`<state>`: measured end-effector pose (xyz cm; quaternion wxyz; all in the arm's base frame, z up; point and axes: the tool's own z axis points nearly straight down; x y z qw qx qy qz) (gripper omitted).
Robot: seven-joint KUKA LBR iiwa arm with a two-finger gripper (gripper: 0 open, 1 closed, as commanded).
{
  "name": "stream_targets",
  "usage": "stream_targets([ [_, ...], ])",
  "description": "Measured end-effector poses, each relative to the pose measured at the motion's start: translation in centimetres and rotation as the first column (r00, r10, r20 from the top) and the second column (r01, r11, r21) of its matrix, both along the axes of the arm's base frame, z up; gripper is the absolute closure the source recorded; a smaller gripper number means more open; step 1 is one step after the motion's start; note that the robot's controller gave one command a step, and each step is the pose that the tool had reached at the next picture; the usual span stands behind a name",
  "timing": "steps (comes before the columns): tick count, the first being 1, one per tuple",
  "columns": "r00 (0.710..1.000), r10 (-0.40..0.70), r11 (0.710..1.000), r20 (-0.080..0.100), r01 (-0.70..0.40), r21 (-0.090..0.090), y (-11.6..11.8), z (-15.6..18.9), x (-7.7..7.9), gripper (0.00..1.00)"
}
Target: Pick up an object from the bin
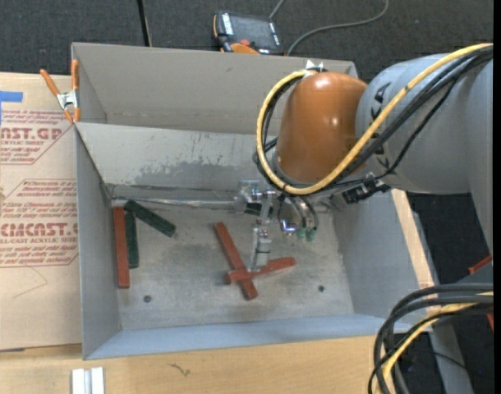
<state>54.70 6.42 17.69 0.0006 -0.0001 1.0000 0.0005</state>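
End effector (260, 259) prob. touching crossed red sticks (232, 257), bin ctr; open/shut can't tell.

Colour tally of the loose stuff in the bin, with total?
Red-brown flat sticks: 3
Dark green flat sticks: 2
Total: 5
Not counted: small green bit beside the gripper, possibly part of the robot.
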Motion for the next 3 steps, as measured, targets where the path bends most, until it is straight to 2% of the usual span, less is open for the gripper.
stream_targets([
  [1,0.994,-0.111,0.994,-0.006,0.111,-0.004,-7.1,-2.3,-5.5,0.0],
  [2,1.0,0.016,1.0,0.001,-0.016,-0.002,-11.3,-0.2,-6.2,0.0],
  [3,0.993,0.116,0.993,-0.006,-0.116,0.0,-10.6,-11.2,-2.7,0.0],
])
